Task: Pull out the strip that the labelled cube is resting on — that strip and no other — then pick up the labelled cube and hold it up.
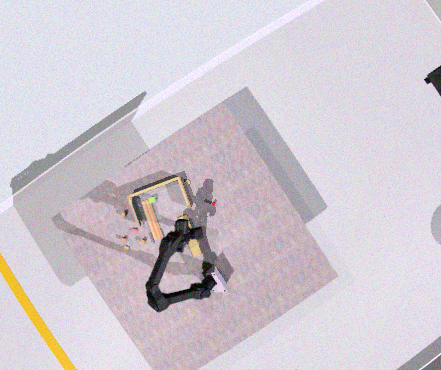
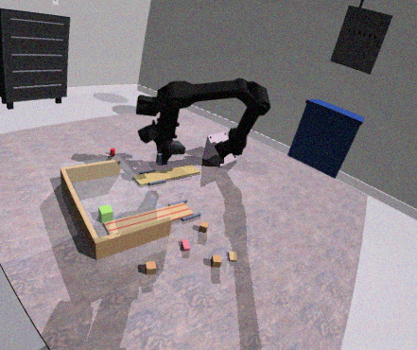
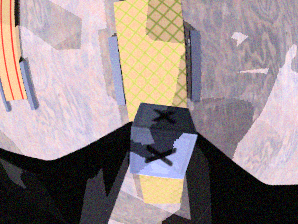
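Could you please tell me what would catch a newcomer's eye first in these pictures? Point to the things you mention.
Probably the black arm (image 1: 159,280) (image 2: 212,90), arching over the mottled surface. Next, the bright green cube (image 1: 152,199) (image 2: 106,214) inside the open wooden frame (image 1: 155,186) (image 2: 77,203). Up close, the blue cube marked with crosses (image 3: 162,152) stands out, gripped above a yellow cross-hatched strip (image 1: 194,247) (image 2: 169,175) (image 3: 150,65).

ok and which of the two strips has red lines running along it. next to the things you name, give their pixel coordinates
The strip beside the green cube (image 1: 152,199) (image 2: 106,214), the striped strip (image 1: 153,220) (image 2: 147,218) (image 3: 10,55); the other has a yellow-green crisscross pattern.
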`<state>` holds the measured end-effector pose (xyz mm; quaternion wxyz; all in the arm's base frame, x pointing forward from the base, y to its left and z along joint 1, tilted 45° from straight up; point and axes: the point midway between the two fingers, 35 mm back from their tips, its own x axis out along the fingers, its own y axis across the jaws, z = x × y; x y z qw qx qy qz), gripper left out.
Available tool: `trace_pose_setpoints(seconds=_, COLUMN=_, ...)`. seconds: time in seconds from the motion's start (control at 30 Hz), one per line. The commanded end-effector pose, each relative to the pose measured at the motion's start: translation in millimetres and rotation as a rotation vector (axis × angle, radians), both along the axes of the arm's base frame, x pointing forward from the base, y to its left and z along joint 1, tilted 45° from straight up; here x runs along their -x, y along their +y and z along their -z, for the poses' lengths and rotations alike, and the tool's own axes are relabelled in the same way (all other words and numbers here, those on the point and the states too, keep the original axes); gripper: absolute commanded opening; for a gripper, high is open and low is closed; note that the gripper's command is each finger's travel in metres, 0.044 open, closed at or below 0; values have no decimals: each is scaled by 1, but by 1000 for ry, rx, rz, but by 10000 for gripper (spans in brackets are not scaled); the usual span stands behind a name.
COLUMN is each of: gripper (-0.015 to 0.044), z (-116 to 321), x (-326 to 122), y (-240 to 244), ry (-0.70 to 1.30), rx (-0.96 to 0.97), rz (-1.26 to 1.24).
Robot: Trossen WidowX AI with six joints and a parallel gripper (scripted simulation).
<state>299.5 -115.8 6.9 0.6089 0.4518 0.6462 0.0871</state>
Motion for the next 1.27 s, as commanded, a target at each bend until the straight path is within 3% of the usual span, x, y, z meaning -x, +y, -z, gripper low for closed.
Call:
trace_pose_setpoints(seconds=0.0, gripper=0, z=-1, x=14, y=4, ry=-1, rx=5, rz=-3)
trace_pose_setpoints(seconds=0.37, gripper=0, z=-25, x=20, y=-21, ry=0, rx=6, rz=-3)
trace_pose_setpoints(seconds=1.23, gripper=0, z=-26, x=20, y=-21, ry=0, rx=6, rz=-3)
